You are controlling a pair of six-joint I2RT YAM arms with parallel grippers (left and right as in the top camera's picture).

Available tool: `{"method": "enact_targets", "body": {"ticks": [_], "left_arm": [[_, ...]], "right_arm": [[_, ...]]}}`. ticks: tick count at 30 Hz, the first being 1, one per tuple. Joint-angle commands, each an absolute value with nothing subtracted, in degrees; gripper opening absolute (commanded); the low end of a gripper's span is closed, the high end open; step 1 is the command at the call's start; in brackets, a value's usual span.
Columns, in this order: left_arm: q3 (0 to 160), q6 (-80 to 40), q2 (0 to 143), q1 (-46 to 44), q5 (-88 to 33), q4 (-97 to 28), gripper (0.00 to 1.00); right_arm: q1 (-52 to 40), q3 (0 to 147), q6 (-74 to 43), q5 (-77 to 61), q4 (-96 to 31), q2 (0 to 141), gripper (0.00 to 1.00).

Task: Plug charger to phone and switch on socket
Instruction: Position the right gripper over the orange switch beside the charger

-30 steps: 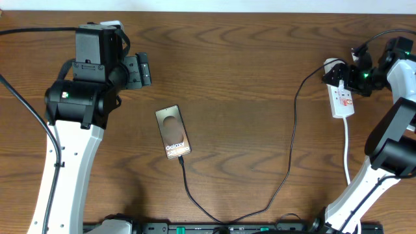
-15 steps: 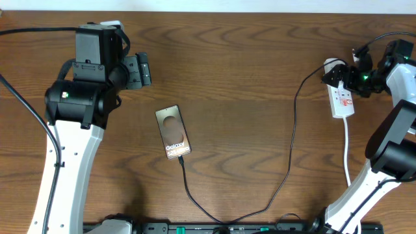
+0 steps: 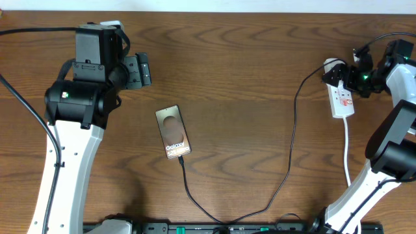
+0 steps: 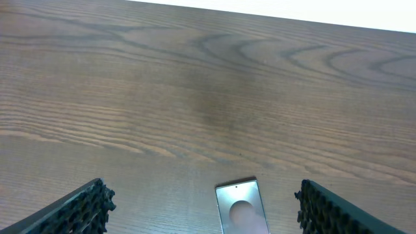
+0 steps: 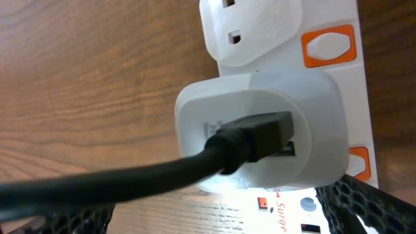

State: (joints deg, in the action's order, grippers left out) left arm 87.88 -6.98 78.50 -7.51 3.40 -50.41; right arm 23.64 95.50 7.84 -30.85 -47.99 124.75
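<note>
The phone [image 3: 173,132] lies flat mid-table and also shows in the left wrist view [image 4: 242,208]. The charger cable [image 3: 291,140] runs from the phone's near edge in a loop up to the socket [image 3: 342,101] at the right. My left gripper [image 3: 140,70] is open and empty beyond the phone, its fingers wide apart [image 4: 201,208]. My right gripper [image 3: 346,78] is open over the socket's far end. In the right wrist view its fingers [image 5: 218,218] straddle the white plug head [image 5: 312,117], the black cable [image 5: 130,179] and an orange switch [image 5: 328,47].
The socket's white cord [image 3: 346,146] trails toward the front right. Thick black arm cables [image 3: 26,110] hang at the left. The arm bases stand along the table's near edge [image 3: 221,229].
The right arm has barely moved and its gripper stays at the socket's far end. The left arm, the phone and the cable have not moved.
</note>
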Motion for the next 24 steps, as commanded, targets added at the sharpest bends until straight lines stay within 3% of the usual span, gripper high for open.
{"method": "enact_targets", "body": {"ticks": [1, 24], "left_arm": [[88.4, -6.0, 78.3, -7.6, 4.6, -50.5, 0.89], [88.4, -6.0, 78.3, -7.6, 4.6, -50.5, 0.89]], "right_arm": [[20.5, 93.0, 2.0, -33.9, -48.5, 127.7, 0.99], [21.4, 93.1, -3.4, -27.1, -48.2, 127.6, 0.99]]}}
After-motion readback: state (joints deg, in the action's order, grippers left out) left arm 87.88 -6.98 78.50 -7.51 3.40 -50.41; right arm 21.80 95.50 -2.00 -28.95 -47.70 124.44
